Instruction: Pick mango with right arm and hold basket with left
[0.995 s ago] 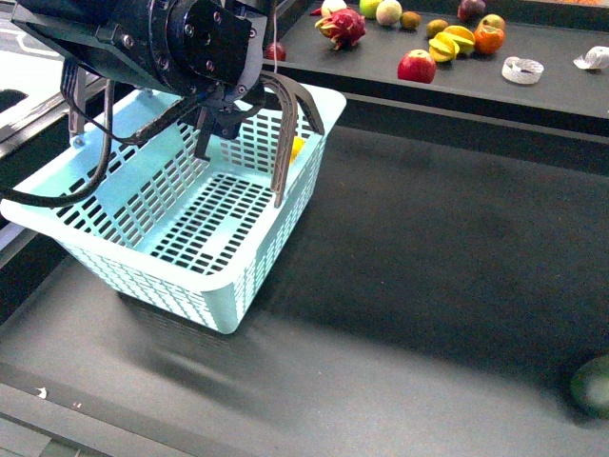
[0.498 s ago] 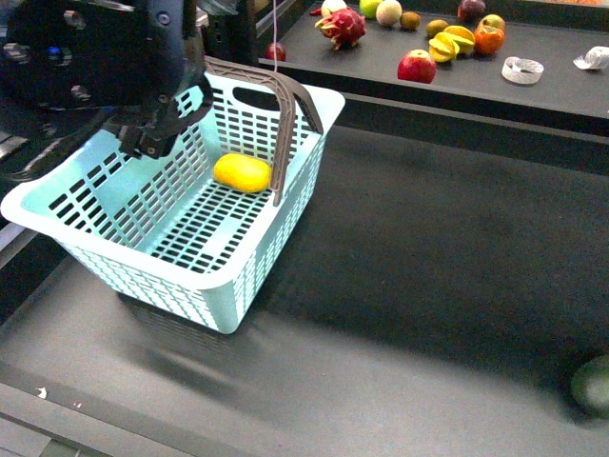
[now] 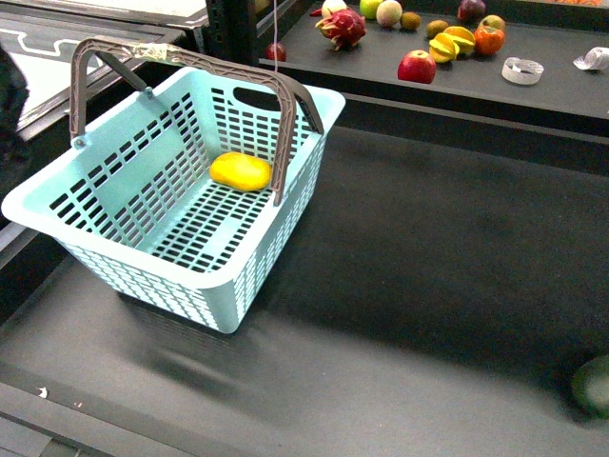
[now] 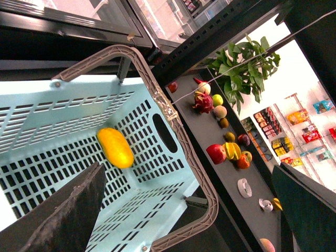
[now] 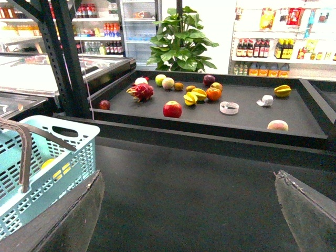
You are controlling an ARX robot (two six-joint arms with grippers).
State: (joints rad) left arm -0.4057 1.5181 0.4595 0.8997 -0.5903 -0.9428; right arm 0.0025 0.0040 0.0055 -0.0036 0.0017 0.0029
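Note:
The pale blue basket [image 3: 171, 276] stands on the left of the dark belt, both grey-brown handles [image 3: 285, 124] raised. On its slotted floor near the far wall lies the yellow mango [image 3: 240, 171]. The left wrist view looks down into the basket [image 4: 52, 131] and onto the mango [image 4: 115, 148]. My left gripper [image 4: 187, 170] hangs open above the basket and touches nothing. My right gripper [image 5: 189, 176] is open over bare belt, right of the basket [image 5: 52, 173], with nothing between its fingers. Only a bit of the left gripper shows in the front view, at the left edge.
A raised black shelf [image 3: 552, 95] behind the belt carries a dragon fruit [image 3: 343, 27], a red apple [image 3: 416, 66], a star fruit [image 3: 447, 43], other fruit and a tape roll [image 3: 521, 69]. A dark green fruit [image 3: 592, 384] lies at the belt's near right.
The left arm, which hung over the basket a second ago, has pulled away to the left edge of the front view. The basket has not moved.

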